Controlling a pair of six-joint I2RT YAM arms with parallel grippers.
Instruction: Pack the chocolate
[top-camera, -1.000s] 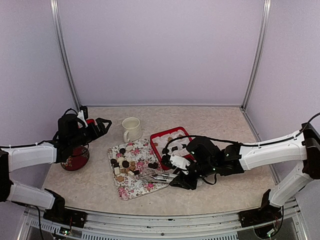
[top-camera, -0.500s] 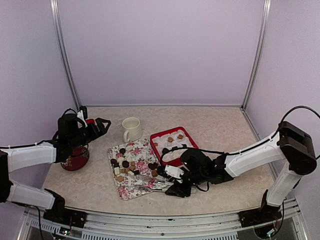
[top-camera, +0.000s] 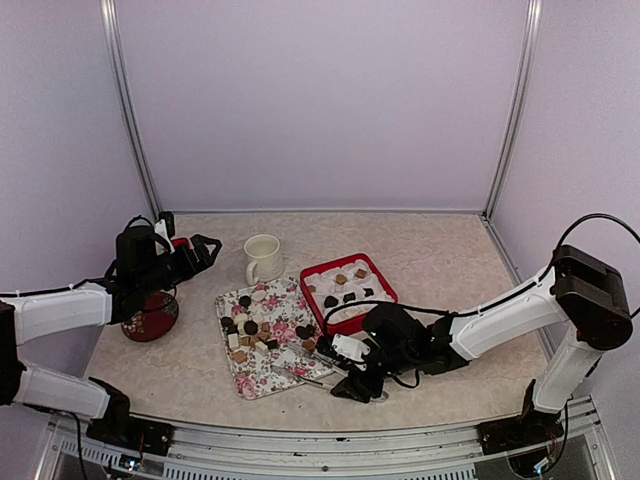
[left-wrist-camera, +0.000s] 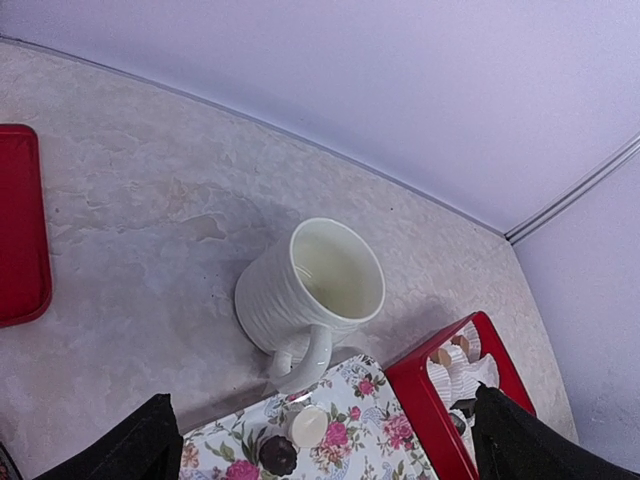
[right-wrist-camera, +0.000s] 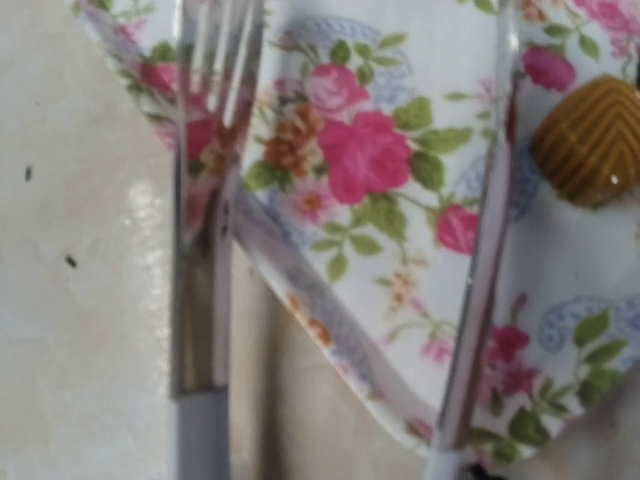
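From above, most of the chocolate is a heap of dark, tan and cream bits on the flowered tray. A few more sit among paper liners in the red box just beside it. Only the right wrist camera gets close enough to show the two arms of fork-ended tongs across the tray's near corner, and one tan ridged sweet. That view shows no fingers, so I cannot tell whether the right hand grips anything. The left wrist camera looks down on the mug standing on the bench, with its own fingers spread wide and holding nothing. The left hand hangs well left of the tray, as it did a second ago. The right arm has drawn back toward the near edge, uncovering the box, and the tongs have come down and spread open at the tray's corner
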